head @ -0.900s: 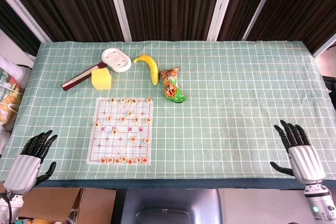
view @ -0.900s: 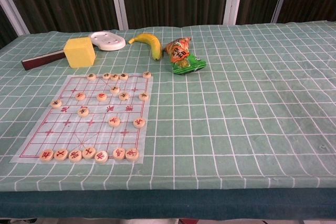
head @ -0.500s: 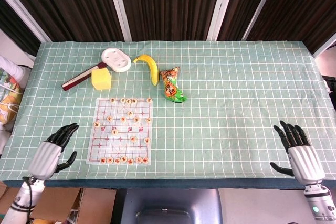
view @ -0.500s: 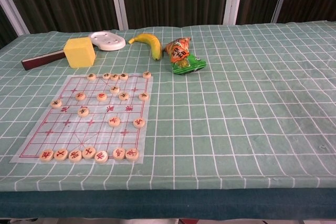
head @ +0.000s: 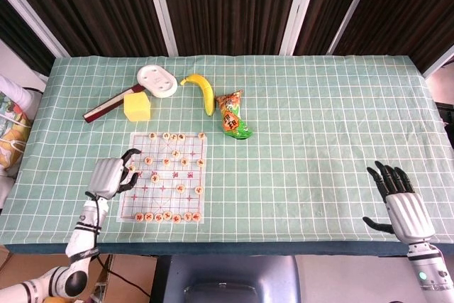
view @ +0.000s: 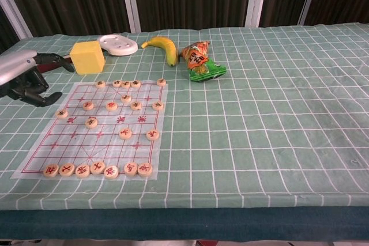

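The left hand [head: 111, 174] hovers empty with fingers apart at the chess board's [head: 164, 197] left edge, nearest one piece [head: 130, 168], probably to reach it, while the right hand [head: 401, 206] rests spread and empty.

A long table [head: 319, 104] fills the scene, covered by a pale green cloth with a white grid and a dark teal edge at six o'clock. Behind it, at twelve o'clock, dark brown vertical panels [head: 234, 5] alternate with slanting white posts [head: 159, 5]. Even, bright light falls from above.
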Controlling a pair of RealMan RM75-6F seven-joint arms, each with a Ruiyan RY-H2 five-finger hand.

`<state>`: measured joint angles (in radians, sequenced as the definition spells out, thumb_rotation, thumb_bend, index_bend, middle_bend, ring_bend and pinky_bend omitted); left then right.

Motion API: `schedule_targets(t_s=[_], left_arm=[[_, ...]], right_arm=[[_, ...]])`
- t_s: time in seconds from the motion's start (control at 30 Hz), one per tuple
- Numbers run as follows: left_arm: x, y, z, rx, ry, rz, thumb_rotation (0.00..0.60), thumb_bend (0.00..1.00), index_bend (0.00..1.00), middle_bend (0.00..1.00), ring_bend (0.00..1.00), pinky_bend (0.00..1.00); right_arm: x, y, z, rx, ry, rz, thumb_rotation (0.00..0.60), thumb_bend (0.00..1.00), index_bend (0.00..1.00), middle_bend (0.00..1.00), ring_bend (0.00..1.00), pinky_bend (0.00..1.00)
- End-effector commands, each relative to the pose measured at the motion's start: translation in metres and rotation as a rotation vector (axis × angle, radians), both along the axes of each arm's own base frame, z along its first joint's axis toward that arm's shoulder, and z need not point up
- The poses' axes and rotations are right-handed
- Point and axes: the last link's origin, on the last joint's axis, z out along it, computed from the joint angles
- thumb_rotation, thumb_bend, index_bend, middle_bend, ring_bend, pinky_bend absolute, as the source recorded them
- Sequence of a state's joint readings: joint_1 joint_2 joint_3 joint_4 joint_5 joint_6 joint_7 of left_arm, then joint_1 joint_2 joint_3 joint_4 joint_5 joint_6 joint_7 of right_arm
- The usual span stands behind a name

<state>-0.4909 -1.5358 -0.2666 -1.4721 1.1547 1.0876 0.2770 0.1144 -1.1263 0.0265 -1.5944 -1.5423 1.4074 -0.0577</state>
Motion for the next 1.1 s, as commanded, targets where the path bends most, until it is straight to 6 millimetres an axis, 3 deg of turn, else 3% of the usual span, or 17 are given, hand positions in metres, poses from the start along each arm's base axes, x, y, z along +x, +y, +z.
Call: schedule_targets(t_s=[0.03,0.53,1.1], left_arm=[[0.012,0.027,-0.022,0.004,0.065,0.042,0.600,0.40,0.32,1.00,1.00,1.00],[0.002,0.050,-0.056,-0.007,0.201,0.134,0.600,0.37,0.34,1.00,1.00,1.00],[0.004,0.052,-0.067,-0.007,0.235,0.131,0.600,0.36,0.39,1.00,1.00,1.00]], right_arm=[[-0.002,-0.003,0.002,0.000,-0.011,-0.011,0.600,0.18,0.00,0.00,0.00,0.00],[-0.003,-0.004,0.007,-0.023,-0.021,-0.019,0.600,0.18,0.00,0.00,0.00,0.00],[-0.003,-0.003,0.005,-0.016,-0.015,-0.023,0.600,0.17,0.00,0.00,0.00,0.00]])
